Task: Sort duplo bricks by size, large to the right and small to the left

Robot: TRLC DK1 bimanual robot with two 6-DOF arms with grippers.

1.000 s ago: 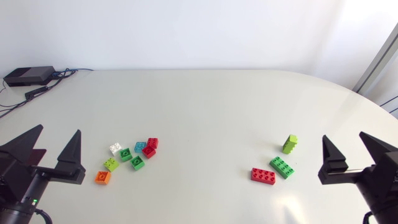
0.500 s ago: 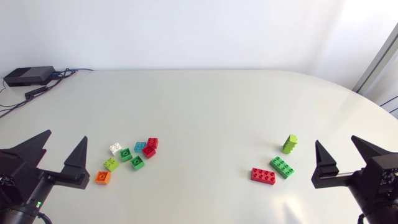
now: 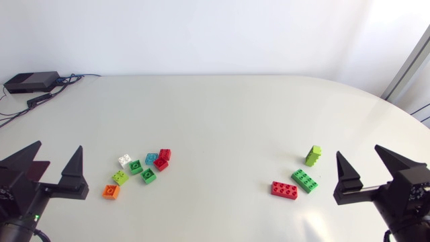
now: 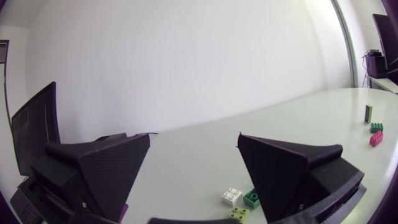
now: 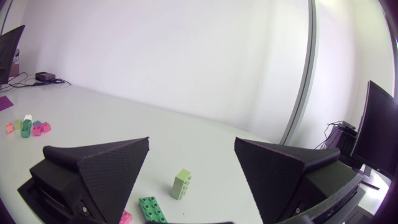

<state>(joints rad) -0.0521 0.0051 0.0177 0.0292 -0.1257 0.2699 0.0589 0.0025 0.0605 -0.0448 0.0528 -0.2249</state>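
Observation:
Several small bricks lie in a cluster at the table's left: white [image 3: 124, 160], blue [image 3: 152, 158], two red [image 3: 161, 159], lime [image 3: 120, 177], orange [image 3: 111, 191] and two green ones [image 3: 136, 167]. On the right an upright lime brick [image 3: 313, 155] stands by a long green brick [image 3: 305, 180] and a long red brick [image 3: 284, 190]. My left gripper [image 3: 59, 145] hovers open, left of the small cluster and holding nothing. My right gripper [image 3: 357, 150] is open and empty, right of the long bricks. Ahead of the right gripper's fingers [image 5: 191, 141] sit the lime brick [image 5: 181, 184] and the long green brick [image 5: 152, 209].
A black box [image 3: 30, 82] with cables sits at the table's far left corner. The table's edge curves inward at the far right [image 3: 403, 111]. Bare tabletop spans the middle between the two brick groups.
The right gripper has shifted a little left, toward the long bricks. The left gripper drifted slightly right, then back left. No brick has moved.

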